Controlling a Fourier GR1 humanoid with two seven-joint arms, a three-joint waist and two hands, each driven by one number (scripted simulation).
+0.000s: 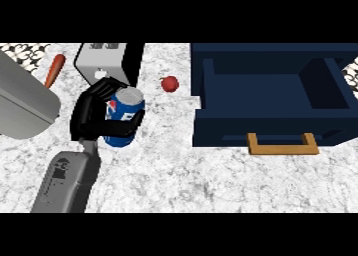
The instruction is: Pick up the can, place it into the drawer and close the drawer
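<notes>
A blue can (126, 111) with a silver top and a red and white logo stands tilted over the marble counter (211, 180) at the left. My left hand (89, 114) is shut on it: black fingers wrap the can's left side and lower half, hiding part of it. Its grey forearm (66, 180) comes in from the lower left. The dark blue drawer (270, 87) at the right is pulled open, its inside bare, with a tan handle (283, 145) on its front. The drawer lies well to the right of the can. My right hand shows nowhere.
A white and black toaster (102, 61) stands just behind the can. A small red fruit (169, 83) lies between can and drawer. An orange stick-shaped item (55, 70) lies at the back left, next to a big grey rounded body (16, 105) at the left edge.
</notes>
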